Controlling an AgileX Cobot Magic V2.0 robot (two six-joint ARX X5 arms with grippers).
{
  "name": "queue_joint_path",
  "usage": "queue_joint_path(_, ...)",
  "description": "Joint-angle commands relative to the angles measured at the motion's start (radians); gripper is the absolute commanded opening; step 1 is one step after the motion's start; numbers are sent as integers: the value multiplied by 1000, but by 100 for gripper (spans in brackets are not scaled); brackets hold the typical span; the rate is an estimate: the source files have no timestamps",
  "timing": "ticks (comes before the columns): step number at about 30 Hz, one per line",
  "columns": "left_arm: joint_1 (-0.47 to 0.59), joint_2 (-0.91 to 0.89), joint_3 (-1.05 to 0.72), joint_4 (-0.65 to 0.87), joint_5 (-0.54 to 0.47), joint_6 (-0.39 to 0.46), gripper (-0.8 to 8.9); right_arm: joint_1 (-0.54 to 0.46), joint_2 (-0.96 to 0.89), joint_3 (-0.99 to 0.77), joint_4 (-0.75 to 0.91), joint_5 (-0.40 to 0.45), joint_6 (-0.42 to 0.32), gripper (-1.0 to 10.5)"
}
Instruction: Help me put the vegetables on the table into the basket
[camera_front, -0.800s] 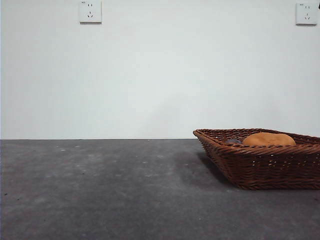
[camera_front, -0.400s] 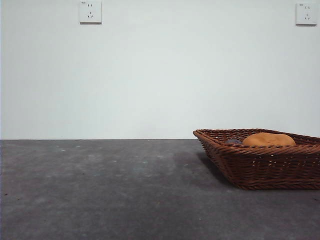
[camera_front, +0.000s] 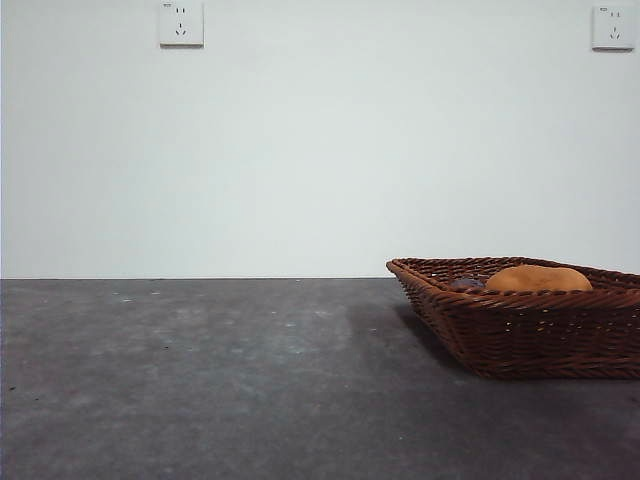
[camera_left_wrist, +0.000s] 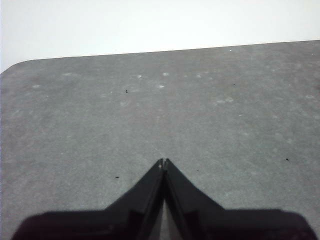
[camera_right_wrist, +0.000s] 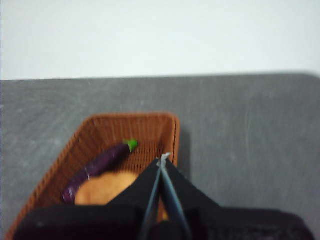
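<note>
The basket (camera_front: 520, 318) stands on the worktop (camera_front: 200, 380), at the right side in the front view. Inside it lie the potato (camera_right_wrist: 102, 191) and the eggplant (camera_right_wrist: 97, 167), touching each other, the eggplant with its green stem toward the far end. The corn cob is only partly visible in the basket; the right pincer hides the rest of it. No vegetable lies on the bare parts of the worktop that are seen. The right pincer (camera_right_wrist: 164, 159) hangs above the basket, its jaws pressed together and grasping nothing. The left pincer (camera_left_wrist: 163, 162) is also clenched and empty, above bare worktop, well apart from the basket. I judge the task nearly finished or finished. If the corn must be taken, it is probably stiff, light and a little bumpy, so a hold across its middle seems the safest. The potato looks round and smooth and may slip; the eggplant is thin, best gripped at mid body.
</note>
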Motion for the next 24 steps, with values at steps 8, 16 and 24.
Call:
queue_joint_path(8, 3, 0, -10, 7, -3, -5, -3, 1, -159, -272, 46, 1, 73, 1)
queue_joint_path(16, 3, 2, -10, 7, -3, -5, -3, 2, -209, -320, 55, 1, 70, 1)
queue_joint_path(24, 3, 11, -10, 7, -3, -5, -3, 2, -209, -320, 54, 1, 72, 1)
